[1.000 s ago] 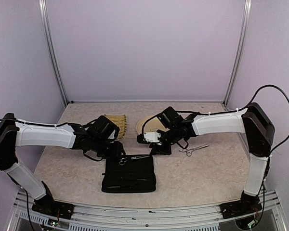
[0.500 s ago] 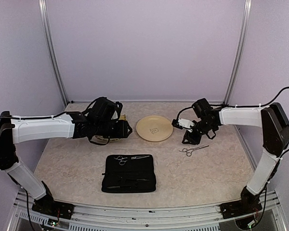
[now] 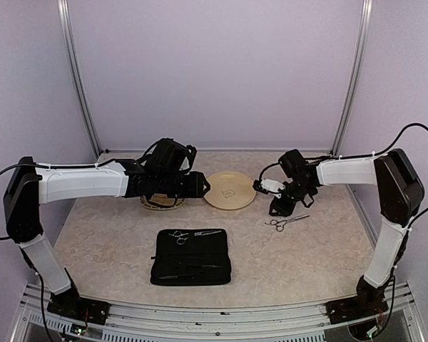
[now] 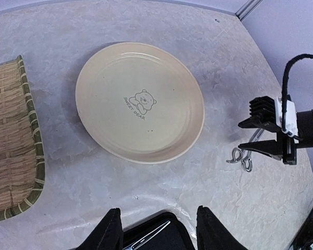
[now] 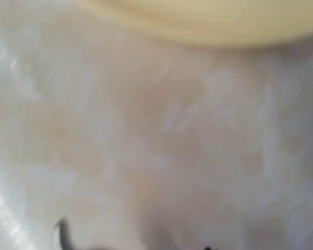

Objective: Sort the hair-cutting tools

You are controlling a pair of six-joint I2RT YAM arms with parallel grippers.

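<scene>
One pair of silver scissors point(image 3: 286, 222) lies on the table right of the plate; it also shows in the left wrist view point(image 4: 244, 155). A second pair point(image 3: 180, 236) and a slim silver tool point(image 3: 207, 232) lie on the top edge of the black zip case point(image 3: 192, 260). I cannot make out the black clips. My left gripper point(image 3: 197, 187) hovers open and empty between the tray and the plate, and its fingers point(image 4: 110, 233) frame the case's edge point(image 4: 159, 237). My right gripper point(image 3: 279, 206) is open and empty just above the table scissors, as the left wrist view point(image 4: 242, 136) also shows.
A cream plate point(image 3: 230, 189) with a bear print sits at the back centre, and it shows too in the left wrist view point(image 4: 140, 101). The woven bamboo tray point(image 3: 161, 205) lies under my left arm; its edge point(image 4: 13, 146) shows at the left. The right wrist view is blurred and shows the plate's rim point(image 5: 198, 23).
My left arm rose from the case and swung back and right, over the tray toward the plate. My right arm drew back from the case to the right of the plate, above the scissors.
</scene>
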